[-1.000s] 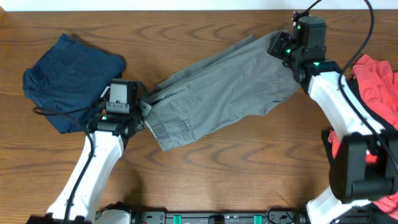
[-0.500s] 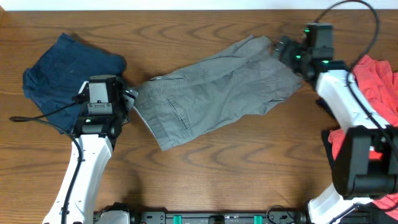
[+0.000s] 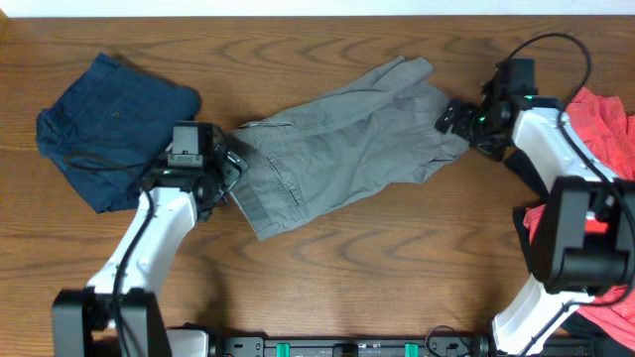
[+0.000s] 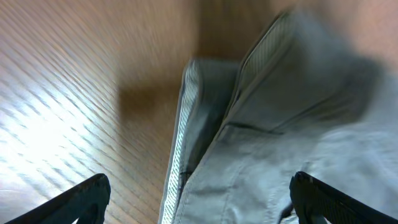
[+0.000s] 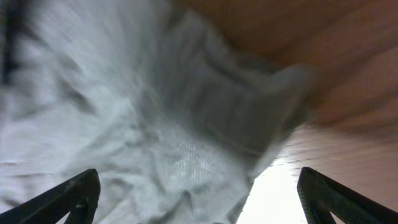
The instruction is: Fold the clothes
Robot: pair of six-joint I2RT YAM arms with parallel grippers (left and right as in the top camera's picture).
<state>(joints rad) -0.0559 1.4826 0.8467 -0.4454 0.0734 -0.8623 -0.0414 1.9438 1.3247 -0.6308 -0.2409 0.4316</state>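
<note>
Overhead: the grey shorts (image 3: pixel 337 149) lie slantwise across the middle of the wooden table (image 3: pixel 397 268), waistband end low at the left and leg hems high at the right. They are already folded in half lengthwise. The left gripper (image 3: pixel 232 171) sits at the waistband edge and the right gripper (image 3: pixel 449 117) at the far hem corner. A folded navy garment (image 3: pixel 109 114) lies at the left and a red garment (image 3: pixel 603 124) at the right, both apart from the work. The step in hand looks like squaring up for the next fold. Each arm would next need to pinch its own end of the cloth cleanly, then carry one end over the other.

Left wrist: the fingers (image 4: pixel 81 198) stand wide apart, gripping nothing, and the ribbed waistband hem runs between them.

Right wrist: the fingers (image 5: pixel 65 198) are likewise spread. Rumpled grey cloth lies under them, and the blur makes it hard to be sure that none is caught.

No brand, label or legible writing shows in any view.
</note>
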